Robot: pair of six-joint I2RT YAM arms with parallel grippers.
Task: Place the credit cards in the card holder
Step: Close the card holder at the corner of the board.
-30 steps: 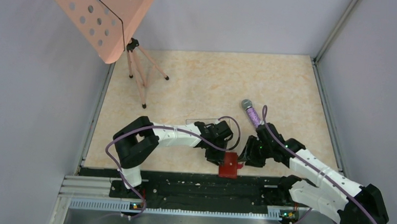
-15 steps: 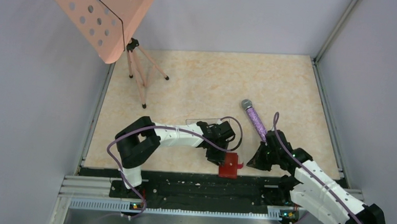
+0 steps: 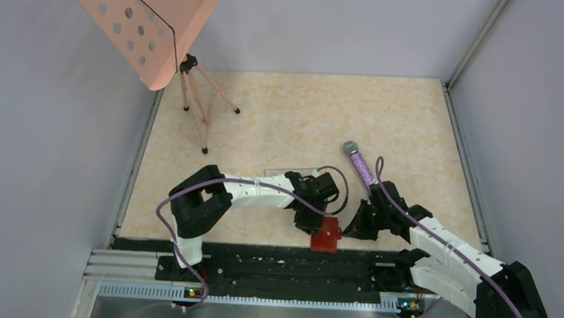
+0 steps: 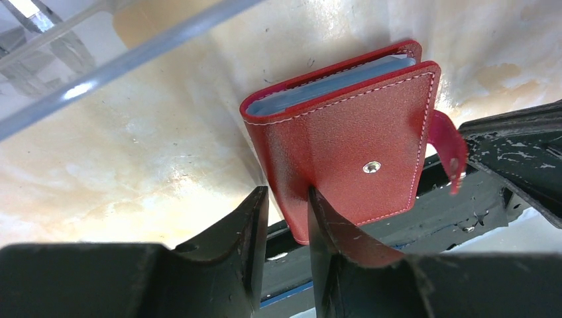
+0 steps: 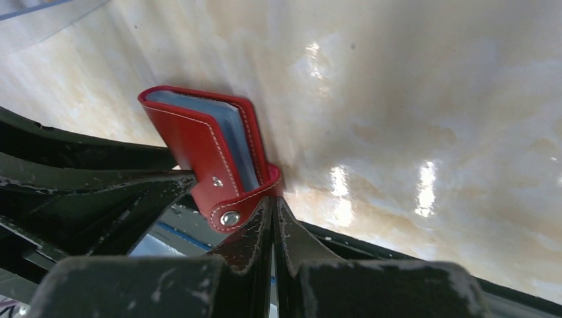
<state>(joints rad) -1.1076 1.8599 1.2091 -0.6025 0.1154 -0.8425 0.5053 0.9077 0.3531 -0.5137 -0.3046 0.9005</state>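
The red card holder (image 3: 326,234) hangs over the table's near edge, covers nearly closed, with pale blue-grey sheets (image 4: 331,85) between them. My left gripper (image 4: 283,199) is shut on a lower corner of the card holder (image 4: 358,142) and shows in the top view (image 3: 312,219) just left of it. My right gripper (image 5: 274,202) is shut, and its tips press against the snap strap (image 5: 242,209) of the card holder (image 5: 199,142). It sits just right of the holder in the top view (image 3: 350,227). No loose credit cards are in view.
A purple microphone (image 3: 359,163) lies behind the right arm. A pink music stand (image 3: 151,25) on a tripod (image 3: 201,118) stands at the back left. A clear plastic sheet (image 3: 286,172) lies behind the left wrist. A black rail (image 3: 259,263) runs along the near edge.
The right gripper has shut. It drew back to the right, then returned against the holder's strap. The left gripper has kept hold of the holder in place.
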